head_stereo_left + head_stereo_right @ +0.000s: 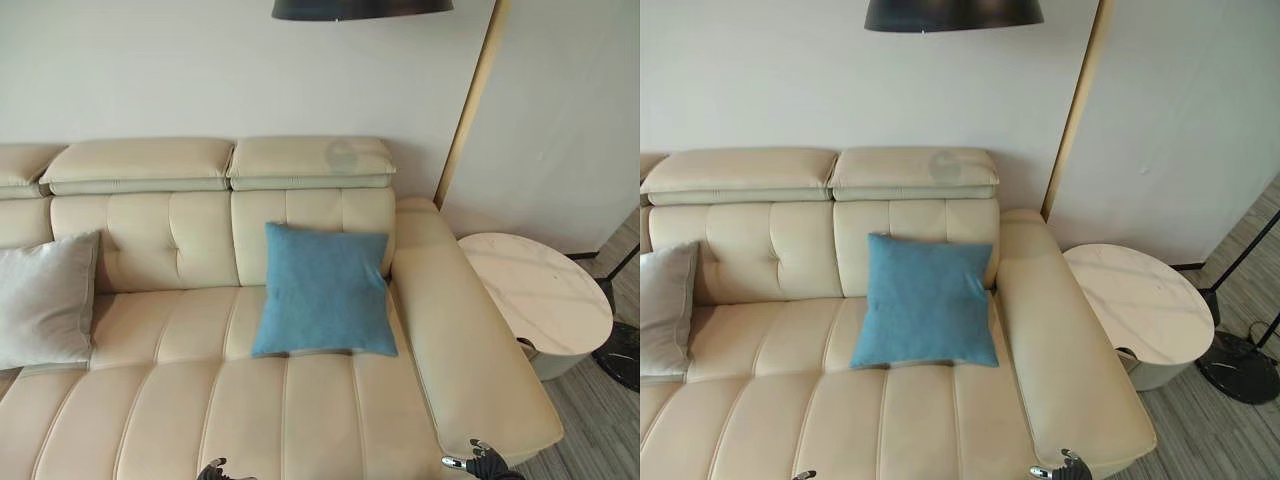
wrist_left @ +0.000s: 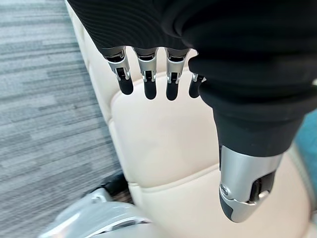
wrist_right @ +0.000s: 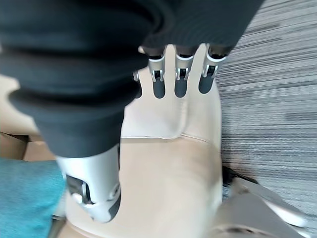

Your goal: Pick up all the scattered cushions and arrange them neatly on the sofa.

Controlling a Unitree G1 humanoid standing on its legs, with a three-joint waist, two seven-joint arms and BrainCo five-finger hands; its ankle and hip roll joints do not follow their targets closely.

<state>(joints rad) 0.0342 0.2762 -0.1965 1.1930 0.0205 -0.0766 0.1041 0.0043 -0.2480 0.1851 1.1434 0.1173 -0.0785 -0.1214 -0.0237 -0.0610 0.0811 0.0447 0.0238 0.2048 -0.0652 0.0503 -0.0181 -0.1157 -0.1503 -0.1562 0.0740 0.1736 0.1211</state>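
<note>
White wall [image 1: 150,70] fills the back of the room, and a big cream sofa [image 1: 180,400] sits in front of it. At about 3 o'clock from the sofa stands a round side table [image 1: 540,290] with a pale top, just beside the sofa's arm [image 1: 460,330]. A dark lamp shade [image 1: 360,8] hangs at 12 o'clock, and its thin gold pole [image 1: 470,100] leans down behind the sofa's arm.

Two cushions are on the seat. The blue cushion [image 1: 322,290] leans upright against the back rest, close to the arm at the sofa's end. It stands tidy, likely because the back rest props it up. The grey cushion [image 1: 45,300] leans at 9 o'clock, well apart from the blue one, and it also rests on the back of the sofa.

Both hands hang low at 6 o'clock, in front of the sofa's edge. The left hand [image 2: 163,74] holds nothing; its fingers [image 2: 148,84] point down straight and loose, over the cream seat and the grey striped floor [image 2: 44,99]. The right hand [image 3: 168,74] is empty too, with its fingers relaxed, above the seat's corner. A bit of blue cushion shows beside its thumb [image 3: 94,193].

The job looks nearly done or done, since no cushion lies on the floor that shows. The hands are likely kept low and loose so they do not bump the cushions.
</note>
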